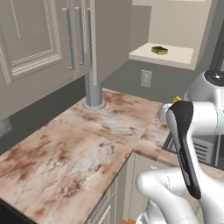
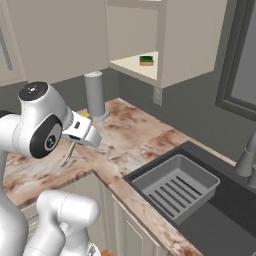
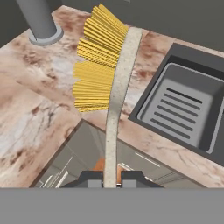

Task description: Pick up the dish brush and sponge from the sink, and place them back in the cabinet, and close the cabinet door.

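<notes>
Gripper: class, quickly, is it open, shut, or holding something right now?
Gripper: shut on the dish brush, held by its handle.

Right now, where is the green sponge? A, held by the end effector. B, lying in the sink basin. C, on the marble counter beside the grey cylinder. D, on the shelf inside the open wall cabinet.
D: the sponge rests on the cabinet shelf, while the end effector grips the dish brush.

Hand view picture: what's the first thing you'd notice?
The dish brush with its bright yellow bristles, gripped by its pale handle in the shut pincer above the marbled counter. Next, the grey cylinder standing on the counter, and the grey ribbed drainer tray in the dark sink.
</notes>
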Controlling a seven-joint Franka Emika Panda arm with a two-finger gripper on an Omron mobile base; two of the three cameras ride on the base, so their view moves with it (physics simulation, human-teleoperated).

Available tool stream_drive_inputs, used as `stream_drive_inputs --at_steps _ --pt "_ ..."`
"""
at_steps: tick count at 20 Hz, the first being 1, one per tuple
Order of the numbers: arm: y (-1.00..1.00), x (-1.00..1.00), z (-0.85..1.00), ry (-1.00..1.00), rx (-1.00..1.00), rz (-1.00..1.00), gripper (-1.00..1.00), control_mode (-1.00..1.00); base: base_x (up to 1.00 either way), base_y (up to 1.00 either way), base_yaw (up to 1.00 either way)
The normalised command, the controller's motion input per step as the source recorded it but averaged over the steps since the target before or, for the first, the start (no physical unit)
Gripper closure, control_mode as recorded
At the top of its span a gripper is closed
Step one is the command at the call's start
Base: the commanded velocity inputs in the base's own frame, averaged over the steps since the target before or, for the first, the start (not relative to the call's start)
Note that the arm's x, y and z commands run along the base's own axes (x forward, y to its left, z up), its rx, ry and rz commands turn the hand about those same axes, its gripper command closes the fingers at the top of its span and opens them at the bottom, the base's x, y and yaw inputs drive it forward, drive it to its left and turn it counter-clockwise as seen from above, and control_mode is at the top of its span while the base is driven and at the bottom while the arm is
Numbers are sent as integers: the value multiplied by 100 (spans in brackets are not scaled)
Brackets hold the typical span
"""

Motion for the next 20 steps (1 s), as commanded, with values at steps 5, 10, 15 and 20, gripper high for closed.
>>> stream_drive_inputs --at_steps 5,10,15,20 --pt "0 0 0 0 0 0 100 100 0 0 0" --pt "0 0 0 0 0 0 100 -100 0 0 0" --pt "0 0 19 0 0 0 100 -100 0 0 0" --pt "0 0 41 -3 -2 0 100 -100 0 0 0"
